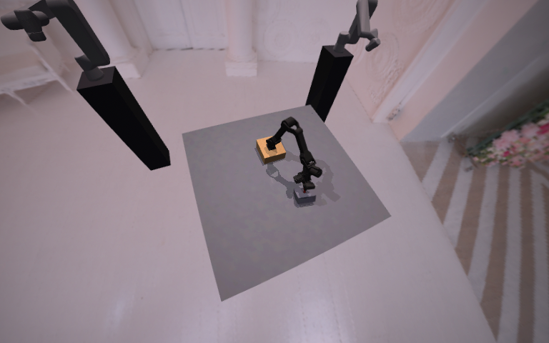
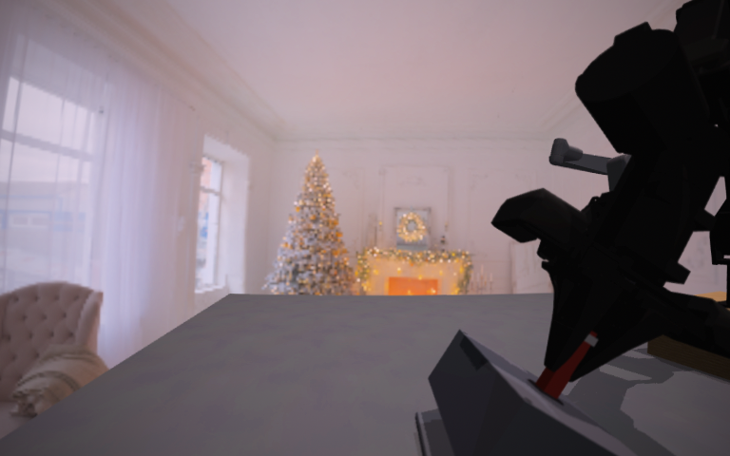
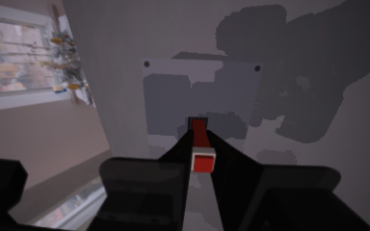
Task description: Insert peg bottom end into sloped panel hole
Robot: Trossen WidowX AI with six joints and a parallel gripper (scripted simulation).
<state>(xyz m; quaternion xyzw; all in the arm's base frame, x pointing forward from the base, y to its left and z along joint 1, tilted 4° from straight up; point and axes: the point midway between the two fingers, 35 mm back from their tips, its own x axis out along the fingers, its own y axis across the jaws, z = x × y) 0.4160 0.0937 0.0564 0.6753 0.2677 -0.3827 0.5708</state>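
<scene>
One red peg with flat sides sits partly inside the hole in the sloped panel. Its lower end has gone in; most of its upper length shows above the panel face, leaning with the slope. Your gripper is clenched on the peg's upper part, its dark fingers close above the panel. Behind the panel, farther along the grey table, the arm's base sits on a tan block. Watch the push: if you drive off the hole's line, the square sides could jam. Letting go before the peg bottoms out may leave it short or pull it back out.
</scene>
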